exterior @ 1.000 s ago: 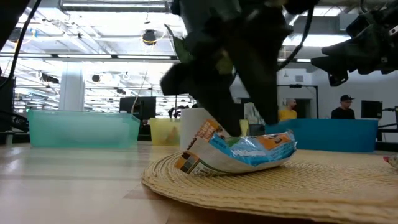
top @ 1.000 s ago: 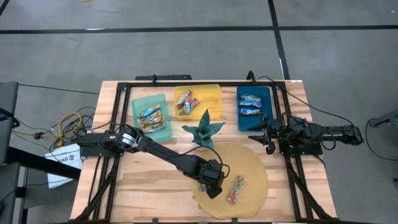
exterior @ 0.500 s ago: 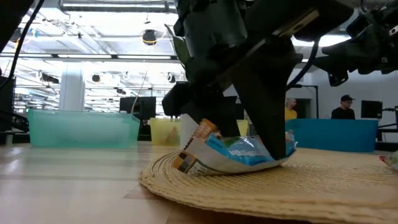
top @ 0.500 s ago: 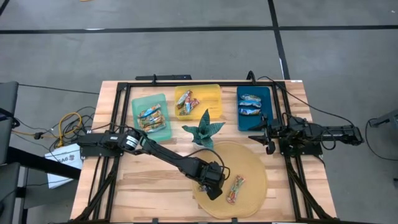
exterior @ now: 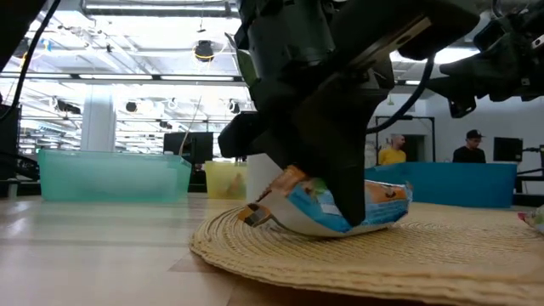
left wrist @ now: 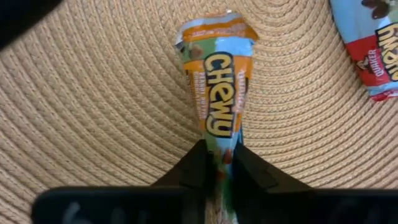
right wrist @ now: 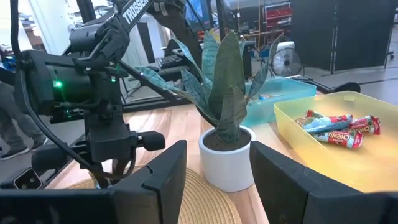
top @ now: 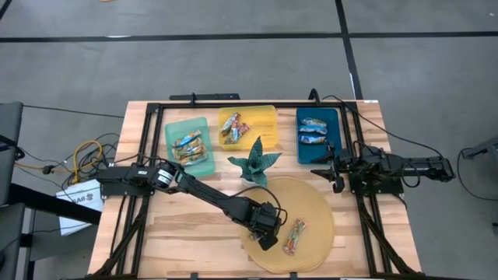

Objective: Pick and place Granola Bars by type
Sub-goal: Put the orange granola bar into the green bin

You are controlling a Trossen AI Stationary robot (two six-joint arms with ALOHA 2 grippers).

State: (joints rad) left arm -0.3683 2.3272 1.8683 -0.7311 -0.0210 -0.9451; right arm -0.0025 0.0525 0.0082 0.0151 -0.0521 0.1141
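A granola bar point(left wrist: 216, 81) in an orange and blue wrapper lies on the round woven mat point(top: 311, 202), near the table's front. My left gripper point(left wrist: 217, 157) stands over it, slanting down, and is shut on it; in the high view the gripper point(top: 266, 233) hides the bar. A second granola bar point(top: 296, 236), red and multicoloured, lies flat on the mat just to the right. My right gripper point(top: 336, 177) waits open and level at the table's right side, by the blue tray. My left gripper pinches the bar's two long sides point(left wrist: 219, 142) between its two fingers, about mid-length as the low view shows. The fingers point(exterior: 340, 200) come steeply from above and lie across the bar. The wrapper is squeezed narrow there. The bar's underside rests on the mat point(exterior: 382, 255).
Three trays stand at the back, each holding wrapped bars: green point(top: 204, 159), yellow point(top: 264, 132), blue point(top: 330, 124). A potted plant point(top: 254, 163) stands between the trays and the mat, close behind my left arm.
My left gripper has come down a little onto the mat and shut on the orange and blue bar. The wrapper is now pinched in at the middle and its ends have bulged up. The bar has stayed on the mat.
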